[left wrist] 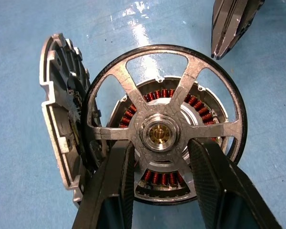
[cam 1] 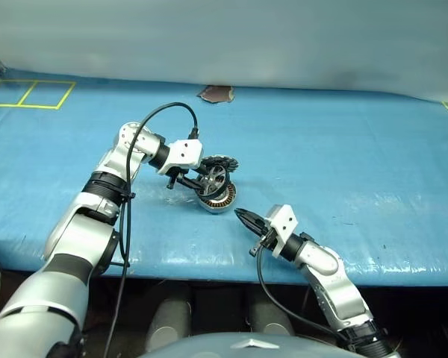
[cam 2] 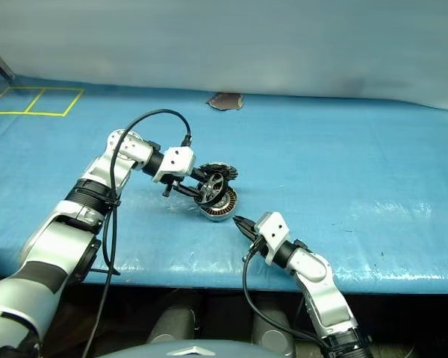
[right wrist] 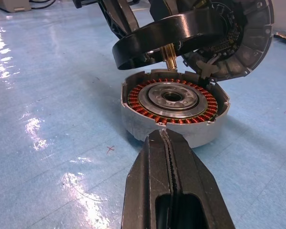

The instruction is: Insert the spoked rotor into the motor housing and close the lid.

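My left gripper (left wrist: 158,157) grasps the spoked rotor (left wrist: 164,126) above the motor housing (right wrist: 174,112). The lid (left wrist: 62,129) leans on the housing's far side. My right gripper (right wrist: 168,143), clenched empty, sits just near of the housing.

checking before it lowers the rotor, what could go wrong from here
The rotor hangs tilted above the housing in the left claw, so its brass shaft may miss the centre hole and jam.

The lid leans on edge close beside the rotor; lowering could knock it over.

The shut right claw sits right at the housing wall and might nudge it.
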Motion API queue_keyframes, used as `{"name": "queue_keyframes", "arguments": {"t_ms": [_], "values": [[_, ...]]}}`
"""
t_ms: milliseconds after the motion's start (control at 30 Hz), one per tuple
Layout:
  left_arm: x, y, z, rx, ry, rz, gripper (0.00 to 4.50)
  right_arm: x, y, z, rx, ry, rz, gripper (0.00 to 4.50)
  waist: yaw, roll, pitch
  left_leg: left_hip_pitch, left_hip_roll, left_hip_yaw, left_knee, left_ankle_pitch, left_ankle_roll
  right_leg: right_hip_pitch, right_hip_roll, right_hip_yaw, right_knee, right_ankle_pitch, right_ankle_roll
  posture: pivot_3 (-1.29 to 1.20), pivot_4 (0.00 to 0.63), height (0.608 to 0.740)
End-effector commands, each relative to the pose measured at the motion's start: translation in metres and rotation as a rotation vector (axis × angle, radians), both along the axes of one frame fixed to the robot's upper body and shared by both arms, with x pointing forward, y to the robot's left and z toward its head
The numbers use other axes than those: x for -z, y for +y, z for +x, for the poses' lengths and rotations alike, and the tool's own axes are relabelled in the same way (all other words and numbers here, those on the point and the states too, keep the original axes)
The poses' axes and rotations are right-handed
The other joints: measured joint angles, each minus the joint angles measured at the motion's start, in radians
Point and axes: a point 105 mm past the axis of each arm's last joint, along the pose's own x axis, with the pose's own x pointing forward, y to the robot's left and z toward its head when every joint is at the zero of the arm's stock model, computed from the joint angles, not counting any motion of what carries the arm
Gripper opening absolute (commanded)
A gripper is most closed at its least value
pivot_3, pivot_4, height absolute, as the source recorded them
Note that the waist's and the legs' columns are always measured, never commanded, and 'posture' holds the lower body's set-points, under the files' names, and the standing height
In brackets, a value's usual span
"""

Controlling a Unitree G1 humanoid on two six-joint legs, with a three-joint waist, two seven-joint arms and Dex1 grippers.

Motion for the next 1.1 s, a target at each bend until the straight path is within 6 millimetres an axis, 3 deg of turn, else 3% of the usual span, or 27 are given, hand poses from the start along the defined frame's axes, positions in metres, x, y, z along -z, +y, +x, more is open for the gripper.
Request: {"name": "queue_keyframes", "arguments": {"t_ms": [33, 867, 1067, 1100], "values": [[-0.010, -0.005, 0.003, 0.017, -0.036, -0.020, 1.55, -0.009, 0.000, 0.001, 0.003, -0.046, 0.012, 0.00, 0.000, 0.000, 0.000, 0.000, 0.000, 0.000, 0.000, 0.000, 0.000, 0.000, 0.000, 0.000, 0.000, 0.000, 0.000, 0.00, 0.150, 0.740], [0.005, -0.001, 0.001, 0.013, -0.015, 0.041, 1.55, -0.010, -0.002, 0.002, 0.024, -0.060, 0.002, 0.00, -0.001, 0.000, 0.000, 0.000, 0.000, 0.000, 0.000, 0.000, 0.000, 0.000, 0.000, 0.000, 0.000, 0.000, 0.000, 0.00, 0.150, 0.740], [0.002, -0.004, 0.005, -0.003, -0.062, 0.017, 3.32, -0.009, -0.002, 0.003, 0.029, -0.060, -0.002, 0.00, 0.000, 0.000, 0.000, 0.000, 0.000, 0.000, 0.000, 0.000, 0.000, 0.000, 0.000, 0.000, 0.000, 0.000, 0.000, 0.00, 0.150, 0.740], [0.001, -0.005, 0.005, -0.005, -0.056, 0.005, 3.32, -0.009, -0.002, 0.003, 0.029, -0.060, -0.003, 0.00, 0.000, 0.000, 0.000, 0.000, 0.000, 0.000, 0.000, 0.000, 0.000, 0.000, 0.000, 0.000, 0.000, 0.000, 0.000, 0.00, 0.150, 0.740]]}}
